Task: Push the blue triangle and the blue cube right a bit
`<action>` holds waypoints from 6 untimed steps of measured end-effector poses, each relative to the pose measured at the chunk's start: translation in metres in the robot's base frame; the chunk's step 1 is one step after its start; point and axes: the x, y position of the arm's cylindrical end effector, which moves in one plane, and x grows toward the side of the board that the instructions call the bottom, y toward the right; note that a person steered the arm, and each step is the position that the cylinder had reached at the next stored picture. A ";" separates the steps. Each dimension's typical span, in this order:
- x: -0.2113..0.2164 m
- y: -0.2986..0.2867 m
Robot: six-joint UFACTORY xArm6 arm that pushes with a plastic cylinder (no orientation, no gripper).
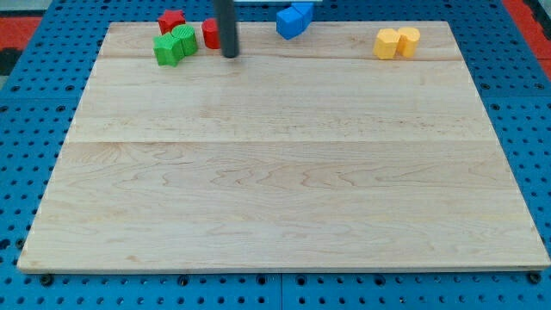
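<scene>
Two blue blocks touch each other at the view's top, right of centre: the blue cube in front and the blue triangle behind it, half off the board's top edge. My tip rests on the wooden board to the left of the blue pair, about a block's width or two away. The rod stands just right of a red cylinder, partly hiding it.
A red star-like block and two green blocks cluster at the top left. Two yellow blocks sit together at the top right. A blue pegboard surrounds the board.
</scene>
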 end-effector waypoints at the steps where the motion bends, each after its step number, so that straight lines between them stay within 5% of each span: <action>1: -0.050 0.001; 6: -0.066 0.042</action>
